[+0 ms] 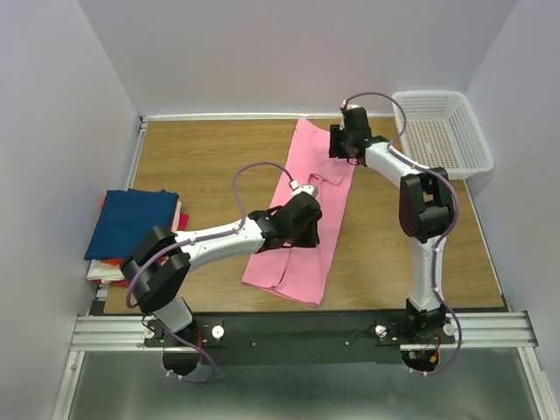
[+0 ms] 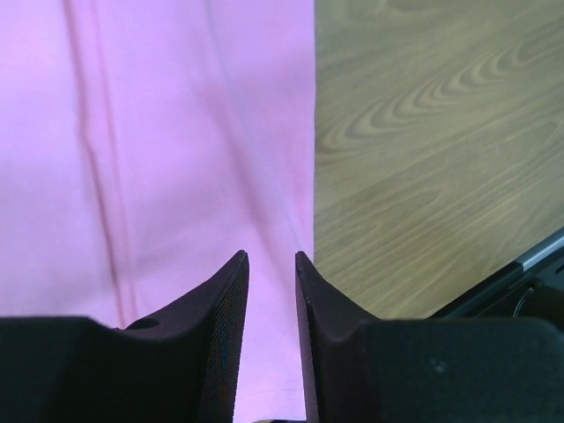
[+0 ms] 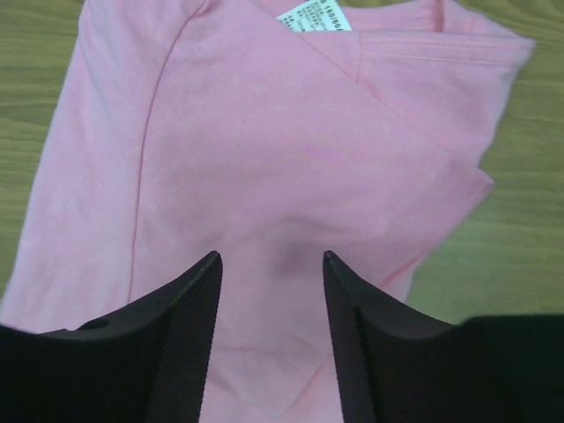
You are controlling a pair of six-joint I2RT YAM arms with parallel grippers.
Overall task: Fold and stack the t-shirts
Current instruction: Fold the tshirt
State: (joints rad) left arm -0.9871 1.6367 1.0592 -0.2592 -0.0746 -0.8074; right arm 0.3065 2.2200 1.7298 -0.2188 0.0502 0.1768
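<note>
The bright pink t-shirt (image 1: 297, 267) lies on the wooden table (image 1: 201, 157) as a long narrow strip, folded lengthwise and running from back to front. My left gripper (image 1: 302, 223) hovers over its middle, jaws a little apart, with nothing between them. In the left wrist view the gripper (image 2: 271, 256) is above the shirt's straight right edge (image 2: 176, 132). My right gripper (image 1: 346, 144) is over the shirt's far collar end, open and empty. The right wrist view shows that gripper (image 3: 271, 256) above the pink cloth (image 3: 264, 132) and its white neck label (image 3: 313, 16).
A stack of folded shirts sits at the table's left edge, dark blue (image 1: 131, 223) on top, with red and orange (image 1: 105, 267) showing beneath. A white mesh basket (image 1: 442, 131) stands at the back right corner. Walls close in at left, back and right.
</note>
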